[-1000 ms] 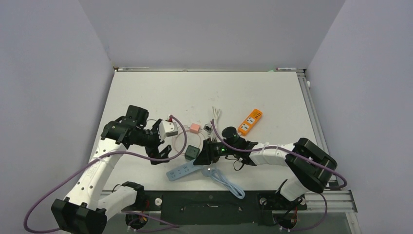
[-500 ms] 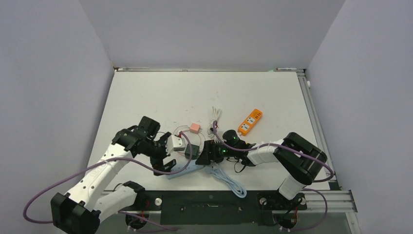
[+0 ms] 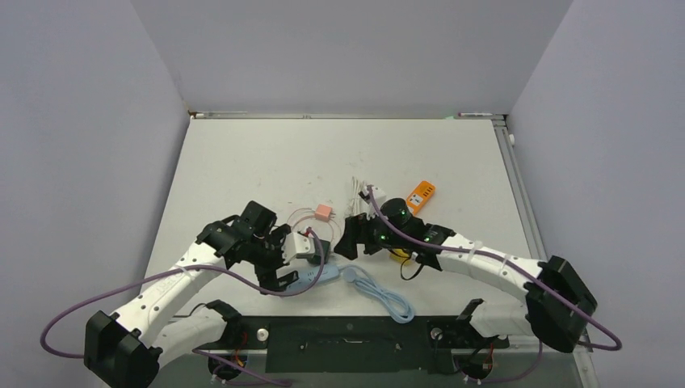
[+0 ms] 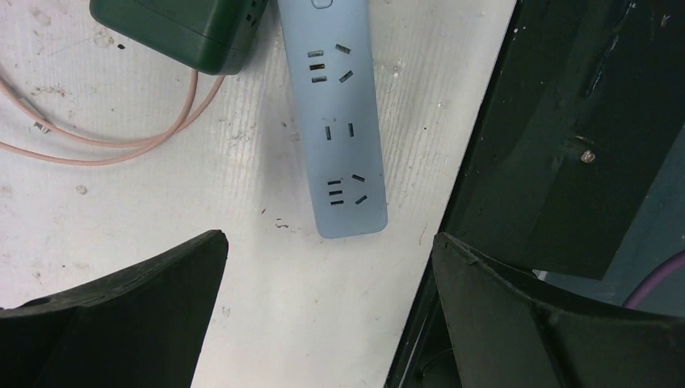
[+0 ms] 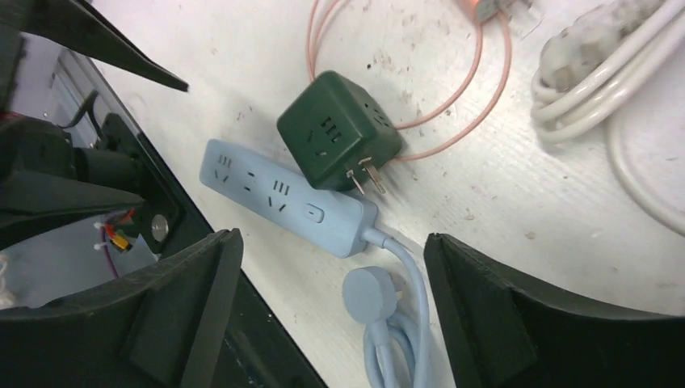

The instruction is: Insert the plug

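Observation:
A dark green cube adapter (image 5: 339, 141) lies on its side on the table, its two metal prongs (image 5: 367, 179) pointing at the edge of a light blue power strip (image 5: 287, 198), outside any socket. The strip's round blue plug (image 5: 369, 295) lies loose beside its coiled cord. My right gripper (image 5: 331, 238) is open above them, holding nothing. My left gripper (image 4: 327, 238) is open too, hovering over the strip's free end (image 4: 339, 121), with the green cube (image 4: 182, 28) at the top left. From above, the left gripper (image 3: 284, 259) and right gripper (image 3: 349, 234) face each other across the strip (image 3: 321, 279).
A thin pink cord (image 4: 121, 137) loops beside the cube. A white cable bundle (image 5: 606, 56) lies at the right. An orange power strip (image 3: 420, 196) and a small pink adapter (image 3: 323, 211) sit farther back. The black base rail (image 4: 549, 162) runs along the table's near edge.
My right gripper has opened, let go of the blue strip and drawn back to the right. My left arm has swung right and nearer, over the blue strip.

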Tool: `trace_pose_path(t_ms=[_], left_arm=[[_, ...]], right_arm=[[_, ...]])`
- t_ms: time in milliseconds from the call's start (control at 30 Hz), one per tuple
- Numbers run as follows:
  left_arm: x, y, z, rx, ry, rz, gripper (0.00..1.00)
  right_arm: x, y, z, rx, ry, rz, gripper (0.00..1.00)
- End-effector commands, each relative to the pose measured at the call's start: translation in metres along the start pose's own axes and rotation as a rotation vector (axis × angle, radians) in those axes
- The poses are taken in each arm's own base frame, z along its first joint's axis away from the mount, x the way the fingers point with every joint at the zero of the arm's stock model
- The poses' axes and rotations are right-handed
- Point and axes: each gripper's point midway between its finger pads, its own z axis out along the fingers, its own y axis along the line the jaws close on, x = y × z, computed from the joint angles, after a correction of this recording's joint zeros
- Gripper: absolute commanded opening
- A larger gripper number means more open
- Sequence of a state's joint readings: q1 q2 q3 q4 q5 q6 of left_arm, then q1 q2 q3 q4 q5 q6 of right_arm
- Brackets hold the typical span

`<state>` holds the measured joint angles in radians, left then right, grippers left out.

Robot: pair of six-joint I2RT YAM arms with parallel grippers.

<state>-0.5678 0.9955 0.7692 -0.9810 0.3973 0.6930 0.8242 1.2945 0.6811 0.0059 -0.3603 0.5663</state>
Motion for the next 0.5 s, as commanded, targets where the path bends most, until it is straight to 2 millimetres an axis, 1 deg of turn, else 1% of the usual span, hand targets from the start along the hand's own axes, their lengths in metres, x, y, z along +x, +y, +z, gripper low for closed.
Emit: trace_pose_path(t_ms=[0, 100, 200, 300, 367, 467], left_arm=[[-0.005, 0.003, 0.003, -0.014, -0.026, -0.021, 0.96], [-0.001, 0.0, 0.006, -0.002, -0.016, -0.022, 0.96], [0.001, 0.001, 0.009, -0.001, -0.01, -0.021, 0.96], [0.002, 0.001, 0.011, 0.009, -0.006, -0.019, 0.96], [0.003, 0.001, 0.014, 0.01, -0.001, -0.016, 0.96], [0.009, 0.005, 0.021, -0.007, 0.016, 0.007, 0.96]], right_arm=[[0.007, -0.009, -0.031, 0.125, 0.045, -0.033, 0.81], [0.03, 0.001, -0.044, 0.119, 0.074, -0.035, 0.72], [0.055, 0.008, -0.052, 0.109, 0.083, -0.009, 0.59], [0.088, 0.008, -0.056, 0.103, 0.125, 0.013, 0.56], [0.104, 0.007, -0.059, 0.099, 0.153, 0.023, 0.53], [0.122, 0.002, -0.061, 0.102, 0.198, 0.038, 0.45]])
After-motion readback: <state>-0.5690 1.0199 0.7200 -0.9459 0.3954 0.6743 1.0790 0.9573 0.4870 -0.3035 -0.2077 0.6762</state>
